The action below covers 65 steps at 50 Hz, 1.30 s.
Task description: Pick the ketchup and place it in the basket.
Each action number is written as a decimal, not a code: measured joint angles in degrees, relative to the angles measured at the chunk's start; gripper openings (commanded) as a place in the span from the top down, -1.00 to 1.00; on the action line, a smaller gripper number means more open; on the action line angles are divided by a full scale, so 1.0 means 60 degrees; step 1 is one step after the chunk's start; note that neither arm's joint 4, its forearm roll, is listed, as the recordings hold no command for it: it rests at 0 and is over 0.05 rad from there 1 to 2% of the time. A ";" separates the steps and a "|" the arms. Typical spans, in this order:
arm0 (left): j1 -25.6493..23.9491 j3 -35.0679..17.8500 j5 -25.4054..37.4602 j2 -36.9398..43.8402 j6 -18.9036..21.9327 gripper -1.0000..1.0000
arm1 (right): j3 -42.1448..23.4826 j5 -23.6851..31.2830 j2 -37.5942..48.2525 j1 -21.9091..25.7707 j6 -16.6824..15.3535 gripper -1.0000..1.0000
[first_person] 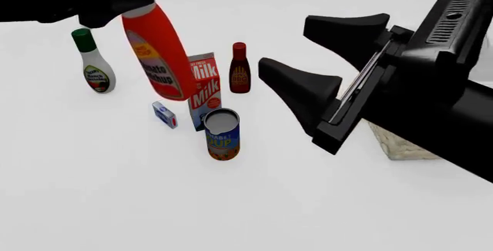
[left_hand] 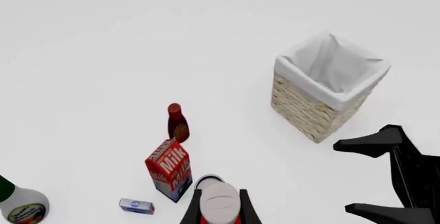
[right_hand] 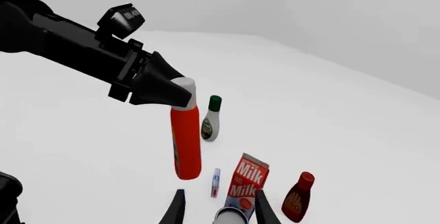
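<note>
The ketchup (first_person: 159, 55) is an orange-red bottle hanging tilted in the air above the table, over the milk carton's left side. My left gripper (first_person: 133, 7) is shut on its white cap end, which shows between the fingers in the left wrist view (left_hand: 220, 202). The right wrist view shows the ketchup (right_hand: 185, 144) hanging from the left gripper (right_hand: 167, 94). The basket (left_hand: 330, 87), wicker with a white lining, stands empty to the right; in the front view only a corner of the basket (first_person: 396, 142) shows behind my right arm. My right gripper (first_person: 283, 43) is open and holds nothing, raised near the basket.
Standing on the table are a milk carton (first_person: 205, 88), a dark red-brown bottle (first_person: 239, 69), a white bottle with a green cap (first_person: 96, 66), a small blue-white box (first_person: 164, 114) and a can (first_person: 221, 134). The right gripper (left_hand: 343, 176) hangs just beside the basket.
</note>
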 measured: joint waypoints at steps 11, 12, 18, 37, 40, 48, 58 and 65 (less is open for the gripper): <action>-0.0090 -0.0083 0.0002 0.0083 0.0007 1.00 | -0.0195 -0.0128 0.0365 0.0253 0.0105 -1.00; -0.0098 -0.0087 0.0001 0.0090 0.0006 1.00 | -0.0217 -0.0136 0.0398 0.0277 0.0111 -1.00; -0.0157 -0.0112 0.0004 0.0124 0.0001 1.00 | -0.0351 -0.0186 0.0611 0.0438 0.0121 -1.00; -0.0312 -0.0056 0.0000 0.0101 -0.0037 1.00 | -0.0754 -0.0445 0.1275 0.0802 0.0122 -1.00; -0.0329 -0.0031 0.0001 0.0080 -0.0045 1.00 | -0.0803 -0.0488 0.1374 0.0824 0.0132 -1.00; -0.0363 -0.0001 0.0046 0.0020 -0.0052 1.00 | -0.0930 -0.0573 0.1636 0.0871 0.0135 -1.00; -0.0425 0.0005 0.0150 -0.0109 -0.0066 1.00 | -0.0992 -0.0866 0.2137 0.0907 -0.0043 -1.00; -0.0446 -0.0011 0.0225 -0.0183 -0.0070 1.00 | -0.1066 -0.0997 0.2417 0.0887 -0.0032 -1.00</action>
